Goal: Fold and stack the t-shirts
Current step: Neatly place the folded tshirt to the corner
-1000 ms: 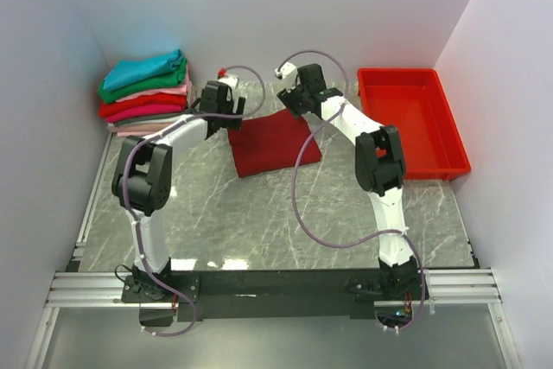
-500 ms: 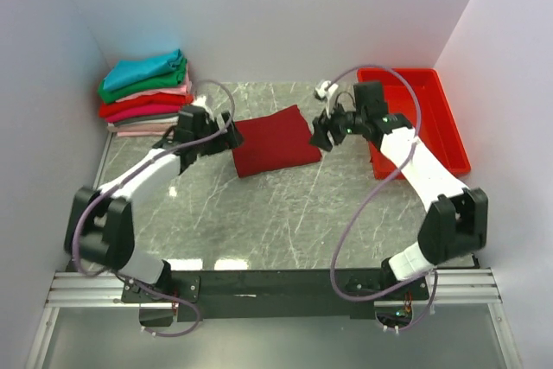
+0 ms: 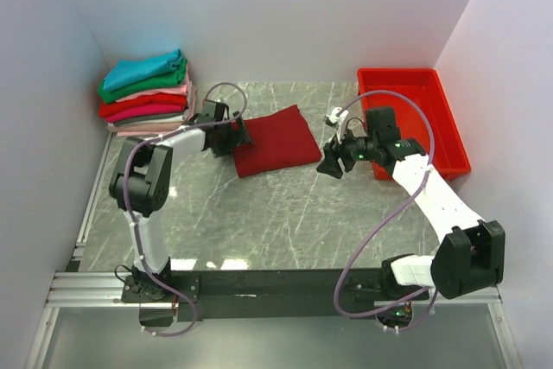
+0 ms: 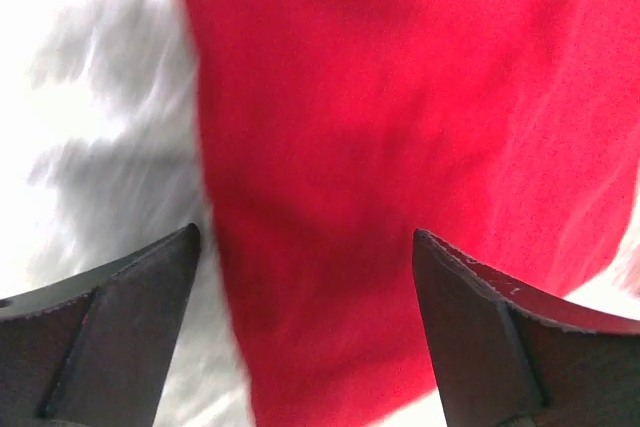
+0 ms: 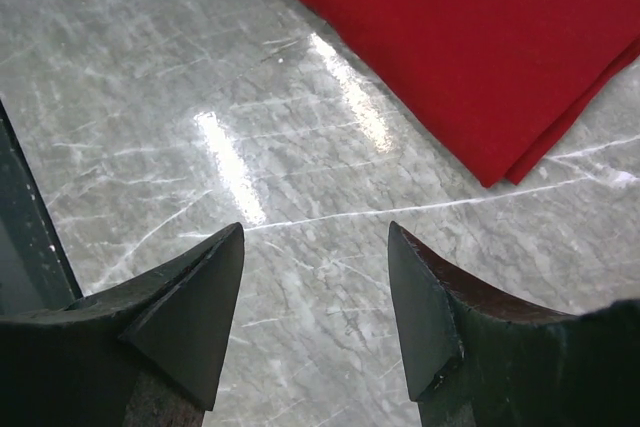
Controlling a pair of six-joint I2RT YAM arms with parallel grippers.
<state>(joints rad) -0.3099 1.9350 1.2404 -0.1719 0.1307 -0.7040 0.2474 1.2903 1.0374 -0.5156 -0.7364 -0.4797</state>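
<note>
A dark red t-shirt (image 3: 275, 139) lies folded into a rectangle on the marble table. My left gripper (image 3: 243, 136) is open at the shirt's left edge; in the left wrist view the cloth (image 4: 400, 127) fills the space between the spread fingers (image 4: 130, 297). My right gripper (image 3: 329, 166) is open and empty, off the shirt's right corner over bare marble; the right wrist view shows the shirt's corner (image 5: 480, 57) beyond its gripper (image 5: 315, 237). A stack of folded t-shirts (image 3: 145, 92), teal on top, then green, pink, red and magenta, stands at the back left.
A rigid bright red plastic tray (image 3: 410, 118) stands at the back right, close behind my right arm. White walls close the table at the back and both sides. The black arm-mount rail (image 3: 276, 283) runs along the near edge.
My left gripper has moved right onto the red shirt's left edge. My right gripper has drawn back toward the near right, away from the shirt. The shirt stays folded in place.
</note>
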